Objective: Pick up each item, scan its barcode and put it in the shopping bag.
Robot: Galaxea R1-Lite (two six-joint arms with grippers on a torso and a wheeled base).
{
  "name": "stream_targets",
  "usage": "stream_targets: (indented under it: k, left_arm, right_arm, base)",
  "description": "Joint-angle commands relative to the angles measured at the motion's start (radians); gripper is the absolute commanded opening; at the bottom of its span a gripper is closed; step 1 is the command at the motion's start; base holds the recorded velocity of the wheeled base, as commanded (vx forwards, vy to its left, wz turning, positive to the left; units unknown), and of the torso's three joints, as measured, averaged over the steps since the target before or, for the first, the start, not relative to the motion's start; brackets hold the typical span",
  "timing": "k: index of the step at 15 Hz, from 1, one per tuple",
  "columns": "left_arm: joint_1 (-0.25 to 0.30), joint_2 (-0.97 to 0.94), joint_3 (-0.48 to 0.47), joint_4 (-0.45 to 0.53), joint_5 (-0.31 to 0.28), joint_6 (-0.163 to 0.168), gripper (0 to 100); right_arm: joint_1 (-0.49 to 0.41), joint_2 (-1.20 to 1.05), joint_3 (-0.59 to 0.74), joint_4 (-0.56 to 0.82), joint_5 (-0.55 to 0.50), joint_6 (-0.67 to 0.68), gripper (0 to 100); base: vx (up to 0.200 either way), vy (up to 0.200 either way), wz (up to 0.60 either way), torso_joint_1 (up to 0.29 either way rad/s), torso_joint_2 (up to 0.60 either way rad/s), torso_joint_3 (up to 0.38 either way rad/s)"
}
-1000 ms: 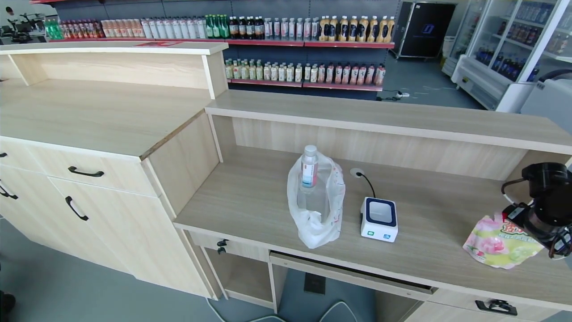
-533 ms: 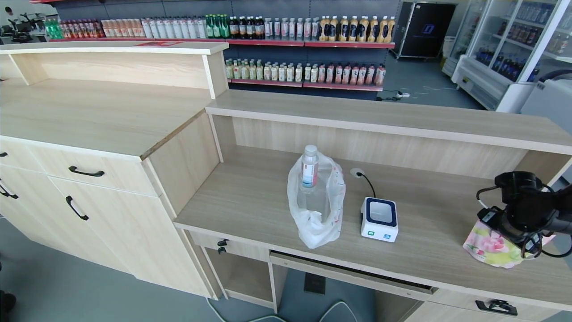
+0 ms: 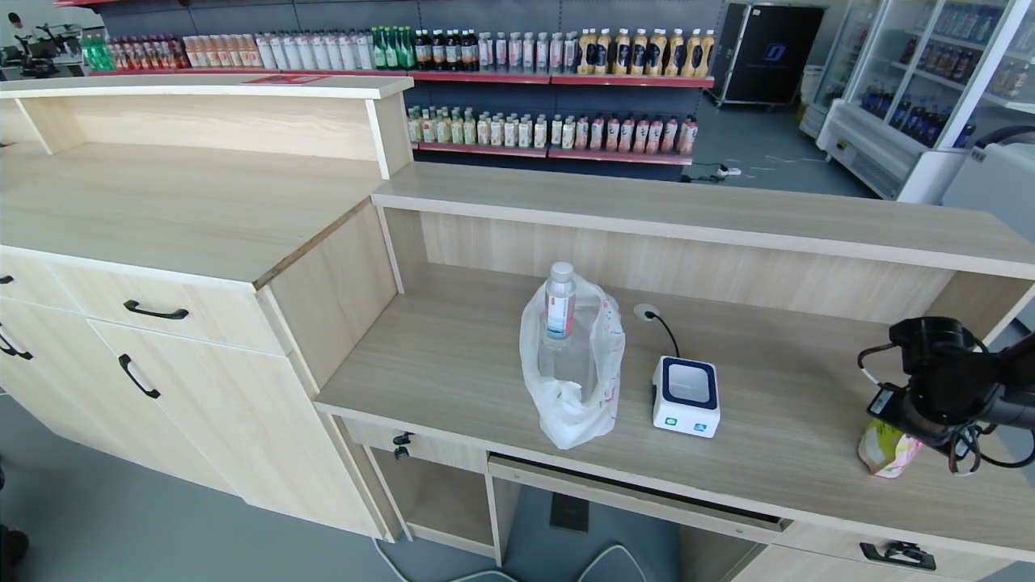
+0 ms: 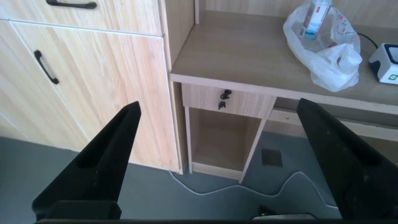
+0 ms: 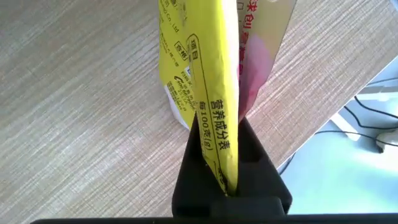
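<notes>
A yellow and pink snack pouch (image 3: 885, 453) stands on edge at the right end of the lower counter (image 3: 453, 356), near its front. My right gripper (image 3: 899, 432) is shut on the pouch (image 5: 205, 74), pinching its edge between the fingers (image 5: 227, 168). A thin white shopping bag (image 3: 574, 380) stands mid-counter with a clear water bottle (image 3: 559, 303) upright inside it. A white and blue barcode scanner (image 3: 686, 394) sits just right of the bag. My left gripper (image 4: 217, 106) hangs open above counter height, in front of the cabinets, with the bag (image 4: 326, 46) and scanner (image 4: 387, 62) far off.
A raised ledge (image 3: 695, 214) runs behind the lower counter, and a taller counter (image 3: 178, 202) with drawers stands to the left. The scanner's cable (image 3: 665, 327) runs back to a hole in the counter. Drink shelves and fridges line the room behind.
The right gripper has come down and leftward onto the pouch and shut on it. The pouch, lying flat before, now stands on edge in the gripper.
</notes>
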Motion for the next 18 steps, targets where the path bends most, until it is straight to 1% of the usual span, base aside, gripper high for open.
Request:
stream_targets:
  k: [1, 6, 8, 10, 11, 12, 13, 14, 15, 16, 17, 18]
  left_arm:
    - [0.000, 0.000, 0.000, 0.000, 0.000, 0.000, 100]
    - [0.000, 0.000, 0.000, 0.000, 0.000, 0.000, 100]
    - [0.000, 0.000, 0.000, 0.000, 0.000, 0.000, 100]
    - [0.000, 0.000, 0.000, 0.000, -0.002, 0.000, 100]
    - [0.000, 0.000, 0.000, 0.000, 0.000, 0.000, 100]
    - [0.000, 0.000, 0.000, 0.000, 0.000, 0.000, 100]
    - [0.000, 0.000, 0.000, 0.000, 0.000, 0.000, 100]
    - [0.000, 0.000, 0.000, 0.000, 0.000, 0.000, 100]
    - [0.000, 0.000, 0.000, 0.000, 0.000, 0.000, 100]
    - [0.000, 0.000, 0.000, 0.000, 0.000, 0.000, 100]
    - [0.000, 0.000, 0.000, 0.000, 0.000, 0.000, 100]
    - [0.000, 0.000, 0.000, 0.000, 0.000, 0.000, 100]
  right_arm:
    - [0.007, -0.011, 0.017, -0.001, -0.008, -0.017, 0]
    - [0.042, -0.076, 0.027, -0.009, -0.022, -0.028, 0]
    - [0.059, -0.183, 0.043, -0.019, 0.001, -0.075, 0]
    - [0.082, -0.349, 0.080, -0.021, 0.159, -0.141, 0]
    - [0.094, -0.449, 0.104, -0.021, 0.263, -0.183, 0]
    - [0.102, -0.504, 0.122, -0.023, 0.331, -0.204, 0]
    - [0.107, -0.645, 0.185, -0.021, 0.529, -0.287, 0]
    - [0.101, -0.725, 0.238, -0.021, 0.687, -0.373, 0]
    - [0.087, -0.774, 0.274, -0.021, 0.806, -0.441, 0]
    - [0.067, -0.851, 0.325, -0.019, 0.994, -0.530, 0]
    - [0.067, -0.878, 0.336, -0.018, 1.053, -0.545, 0]
    - [0.081, -0.946, 0.345, -0.009, 1.179, -0.546, 0]
  base:
    - [0.000, 0.000, 0.00, 0.000, 0.00, 0.000]
    - [0.000, 0.000, 0.00, 0.000, 0.00, 0.000]
    - [0.000, 0.000, 0.00, 0.000, 0.00, 0.000]
    - [0.000, 0.000, 0.00, 0.000, 0.00, 0.000]
    - [0.000, 0.000, 0.00, 0.000, 0.00, 0.000]
    - [0.000, 0.000, 0.00, 0.000, 0.00, 0.000]
    - [0.000, 0.000, 0.00, 0.000, 0.00, 0.000]
    - [0.000, 0.000, 0.00, 0.000, 0.00, 0.000]
    - [0.000, 0.000, 0.00, 0.000, 0.00, 0.000]
    - [0.000, 0.000, 0.00, 0.000, 0.00, 0.000]
    - [0.000, 0.000, 0.00, 0.000, 0.00, 0.000]
    - [0.000, 0.000, 0.00, 0.000, 0.00, 0.000]
